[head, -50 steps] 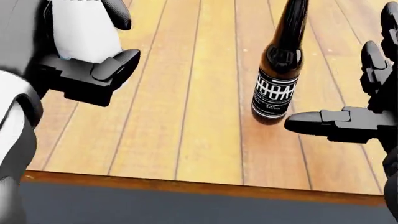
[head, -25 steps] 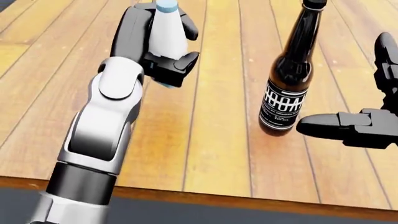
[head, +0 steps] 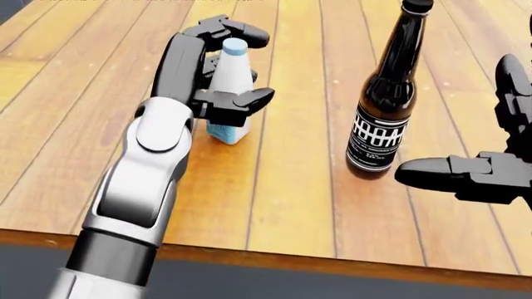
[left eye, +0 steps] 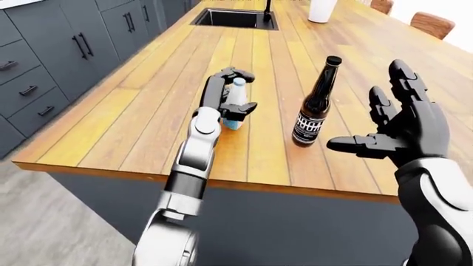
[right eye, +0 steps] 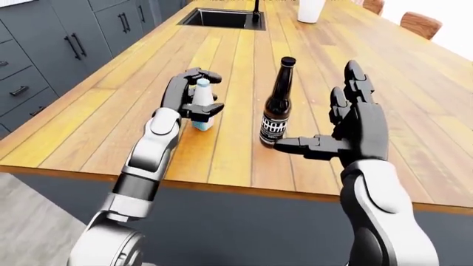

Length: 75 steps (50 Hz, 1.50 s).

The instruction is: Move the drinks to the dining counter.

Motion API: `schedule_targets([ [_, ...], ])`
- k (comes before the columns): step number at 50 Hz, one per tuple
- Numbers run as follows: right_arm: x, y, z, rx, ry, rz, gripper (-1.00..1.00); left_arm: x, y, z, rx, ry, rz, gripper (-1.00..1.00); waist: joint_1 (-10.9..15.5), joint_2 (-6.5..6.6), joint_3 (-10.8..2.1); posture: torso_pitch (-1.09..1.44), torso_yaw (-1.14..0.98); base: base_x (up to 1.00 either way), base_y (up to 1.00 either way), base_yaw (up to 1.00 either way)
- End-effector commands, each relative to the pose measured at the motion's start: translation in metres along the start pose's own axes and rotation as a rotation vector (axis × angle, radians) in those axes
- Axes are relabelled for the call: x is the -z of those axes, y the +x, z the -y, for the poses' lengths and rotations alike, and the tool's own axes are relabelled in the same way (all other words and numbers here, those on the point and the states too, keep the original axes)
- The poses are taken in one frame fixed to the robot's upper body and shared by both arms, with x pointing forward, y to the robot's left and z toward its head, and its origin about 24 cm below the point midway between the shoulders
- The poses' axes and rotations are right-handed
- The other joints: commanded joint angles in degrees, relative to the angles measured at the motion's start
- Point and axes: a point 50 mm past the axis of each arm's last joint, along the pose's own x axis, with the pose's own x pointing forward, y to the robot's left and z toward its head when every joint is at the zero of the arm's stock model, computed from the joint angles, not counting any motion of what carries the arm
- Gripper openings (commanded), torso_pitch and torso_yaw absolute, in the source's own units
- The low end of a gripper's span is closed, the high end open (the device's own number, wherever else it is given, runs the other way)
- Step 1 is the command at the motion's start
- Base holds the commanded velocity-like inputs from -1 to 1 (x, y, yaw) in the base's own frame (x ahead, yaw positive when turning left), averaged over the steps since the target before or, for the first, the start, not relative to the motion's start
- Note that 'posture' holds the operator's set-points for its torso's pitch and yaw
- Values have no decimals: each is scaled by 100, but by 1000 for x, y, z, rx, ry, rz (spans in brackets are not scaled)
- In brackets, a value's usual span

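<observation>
Desk (left eye: 133,119) planks run away toward a sink (left eye: 235,18) at 12 o'clock in the left-eye view, and both drinks stand on the wood near its close edge. Of the 2 drinks, the dark beer bottle (head: 384,99) stands upright at about 3 o'clock from the small white bottle (head: 229,93), the 2 well apart. The right hand (left eye: 403,127) hovers just beside the beer bottle at its 3 o'clock, fingers spread wide and released, thumb pointing at the label but not touching it. The left hand (head: 207,75) wraps the white bottle: the fingers reach behind it, leaving its blue cap uncovered, the thumb presses the side, so those fingers look clenched on it, with its base apparently on the wood. To do this step well, the judgement is that the white bottle should be set squarely down and the left fingers opened straight outward, without dragging the cap sideways, since a tall narrow bottle tips easily. If the beer bottle is to be moved, the right hand should close low on the labelled body, not the neck, and stay level.
</observation>
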Motion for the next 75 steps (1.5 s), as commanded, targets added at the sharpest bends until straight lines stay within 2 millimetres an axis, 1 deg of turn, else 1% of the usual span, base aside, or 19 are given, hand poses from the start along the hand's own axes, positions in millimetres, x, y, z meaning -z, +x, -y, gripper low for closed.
schedule_targets([
  [1, -12, -1, 1, 4, -9, 79, 100, -23, 2, -4, -15, 2, 96, 26, 1, -22, -132, 0, 0, 0, 0, 0],
  [20, -17, -5, 5, 11, -10, 88, 100, -29, -15, -24, -45, -9, 111, 63, -11, 2, -132, 0, 0, 0, 0, 0],
  [23, -20, -7, 6, 16, -15, 94, 100, -28, -24, -36, -87, -1, 94, 100, -16, 15, -132, 0, 0, 0, 0, 0],
  [31, -21, -10, 9, 35, -28, 97, 100, -34, -48, -57, -146, 3, 106, 100, -23, 44, -113, 0, 0, 0, 0, 0],
  [40, -17, -13, 12, 66, -23, 100, 100, -50, -120, -71, -182, -27, 143, 100, -64, 133, -305, 0, 0, -17, 0, 0],
  [43, -19, -18, 11, 63, -26, 108, 100, -51, -132, -75, -185, -27, 147, 100, -52, 154, -232, 0, 0, -79, 2, 0],
  [47, -20, -21, 9, 54, -30, 111, 100, -52, -143, -78, -179, -44, 151, 100, -82, -198, -176, 0, 0, -92, 28, 0],
  [54, -27, -26, 6, 39, 8, 124, 100, -59, -147, -84, -186, -52, 165, 100, 19, -175, -144, 0, 0, -93, 52, 0],
  [56, -25, -27, 5, 25, 2, 122, 100, -60, -148, -86, -190, -50, 167, 100, -11, -26, -165, 0, 0, -50, 66, 0],
  [57, -25, -27, 5, 20, -1, 126, 100, -62, -149, -88, -193, -48, 170, 100, 43, 99, 65, 0, 0, 0, 0, 99],
  [58, -28, -28, 4, 8, 12, 139, 100, -63, -150, -89, -195, -48, 172, 100, 129, 513, 257, 0, 0, 0, 0, 100],
  [59, -29, -29, 4, 9, 11, 143, 100, -63, -152, -89, -194, -47, 173, 100, 289, 878, 165, 0, 0, 0, 0, 100],
  [60, -30, -29, 3, 6, 13, 146, 100, -64, -153, -89, -192, -47, 172, 100, 241, 821, 386, 0, 0, 0, 0, 100],
  [61, -31, -30, 2, 4, 10, 148, 100, -64, -153, -89, -192, -47, 173, 100, 184, 558, 276, 0, 0, 0, 0, 100],
  [63, -32, -31, -1, -7, 7, 151, 100, -63, -153, -88, -187, -49, 171, 100, 295, 385, 20, 0, 0, 0, 0, 100],
  [70, -30, -34, -7, -24, -3, 158, 100, -65, -162, -85, -170, -64, 169, 100, 258, -311, 170, 0, 0, 0, 0, 100],
  [72, -30, -35, -9, -33, -7, 160, 100, -65, -164, -85, -171, -68, 166, 100, 165, -767, -7, 0, 0, 0, 0, 100],
  [73, -31, -36, -9, -33, -6, 161, 100, -63, -165, -85, -171, -70, 162, 100, 178, -439, 277, 0, 0, 0, 0, 100],
  [75, -31, -37, -10, -37, -8, 163, 100, -59, -166, -84, -161, -63, 145, 100, 188, -371, 173, 0, 0, 0, 0, 100],
])
